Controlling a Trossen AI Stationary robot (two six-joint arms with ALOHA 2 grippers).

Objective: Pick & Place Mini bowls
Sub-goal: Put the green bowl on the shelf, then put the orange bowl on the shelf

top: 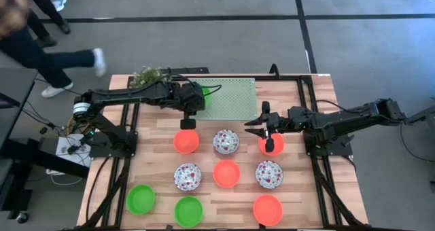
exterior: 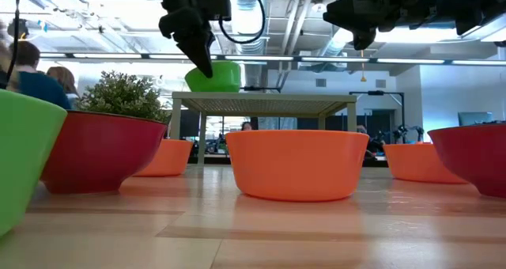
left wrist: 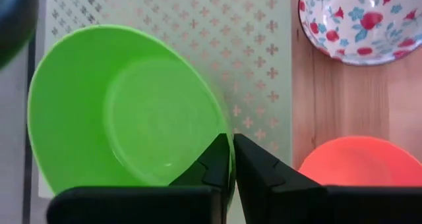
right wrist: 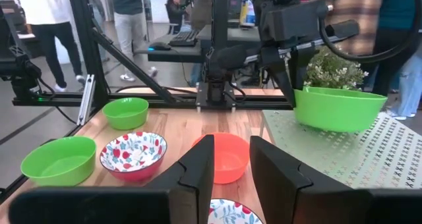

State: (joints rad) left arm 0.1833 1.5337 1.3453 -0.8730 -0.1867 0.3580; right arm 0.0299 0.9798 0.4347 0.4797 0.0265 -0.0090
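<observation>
Mini bowls: nine lie on the wood table (top: 319,210), one green bowl (left wrist: 125,112) sits on the perforated stand (top: 234,98) w/ the left gripper (left wrist: 232,159) at its rim. Step in hand, as I read it: placing this green bowl on the stand. In the left wrist view the fingers pinch the rim w/ barely a gap, so jaws clenched on the bowl, not yet let go. Low view shows the bowl's base on the stand top, tilted a bit. Next move prob. calls for opening fully, then lifting straight up so the rim isn't dragged.

Left arm reaches from the table's left side across to the stand, wrist bent down over the bowl.

Right gripper (top: 262,128) hovers above an orange bowl (top: 270,144), jaws part-open, holding nothing; arm stretched in from the right.
</observation>
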